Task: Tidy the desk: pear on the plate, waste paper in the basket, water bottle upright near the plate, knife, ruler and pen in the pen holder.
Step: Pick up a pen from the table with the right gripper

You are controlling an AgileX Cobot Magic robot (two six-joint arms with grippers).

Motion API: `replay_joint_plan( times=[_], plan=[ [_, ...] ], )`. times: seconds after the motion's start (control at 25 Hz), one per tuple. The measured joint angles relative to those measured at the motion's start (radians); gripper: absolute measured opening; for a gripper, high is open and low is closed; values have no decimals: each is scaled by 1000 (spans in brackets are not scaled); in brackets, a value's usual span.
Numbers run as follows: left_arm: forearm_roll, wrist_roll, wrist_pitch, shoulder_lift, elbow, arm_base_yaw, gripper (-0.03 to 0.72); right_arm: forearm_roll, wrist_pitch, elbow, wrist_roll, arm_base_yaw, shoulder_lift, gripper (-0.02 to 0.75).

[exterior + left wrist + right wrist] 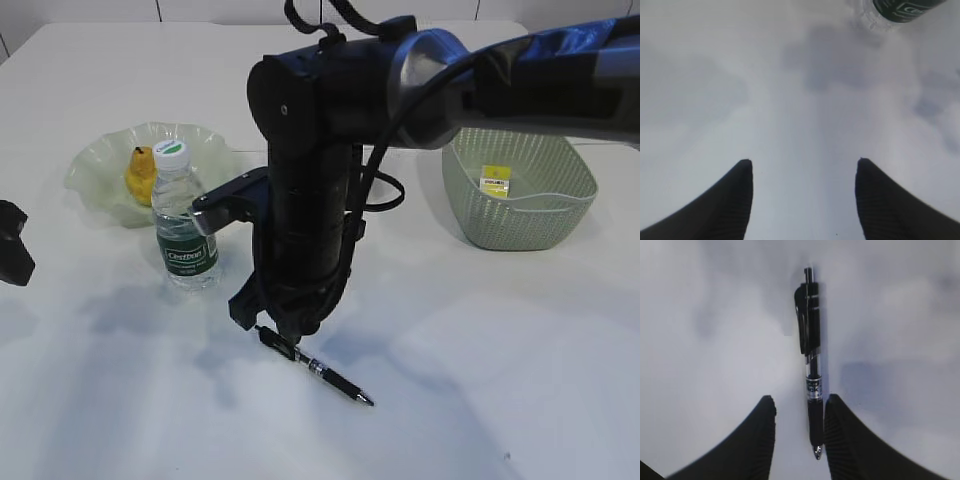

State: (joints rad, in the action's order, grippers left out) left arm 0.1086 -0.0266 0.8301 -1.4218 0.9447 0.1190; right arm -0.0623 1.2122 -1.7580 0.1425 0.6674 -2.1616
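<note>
A white table point(520, 400) mid-tidy. At far left, the left claw point(802, 200) hangs with its jaws wide apart and nothing between them, only bare surface below. Next comes the pale green plate point(95, 170) with the pear point(140, 172) already on it, and just in front of it the water bottle point(183, 220), standing upright. At centre, the right claw point(799, 435) points down at the pen point(811, 355), its jaws narrowed to either side of the pen's tip end; the pen lies on the table below the fingers, which are not yet touching it. The pen's long axis runs straight away from this claw, below the jaws, making the right arm plainly the nearer. At right stands the basket point(520, 215), a yellow scrap point(495, 180) inside.
</note>
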Motion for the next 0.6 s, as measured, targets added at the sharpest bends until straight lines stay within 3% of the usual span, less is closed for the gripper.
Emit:
replay_joint_plan(
  times=[0.44,0.6],
  plan=[
    [0,0,-4,0,0,0,456,41,-29,16,-2,24,-59,260],
    [0,0,-4,0,0,0,456,45,-46,16,-2,29,-72,349]
  ],
)
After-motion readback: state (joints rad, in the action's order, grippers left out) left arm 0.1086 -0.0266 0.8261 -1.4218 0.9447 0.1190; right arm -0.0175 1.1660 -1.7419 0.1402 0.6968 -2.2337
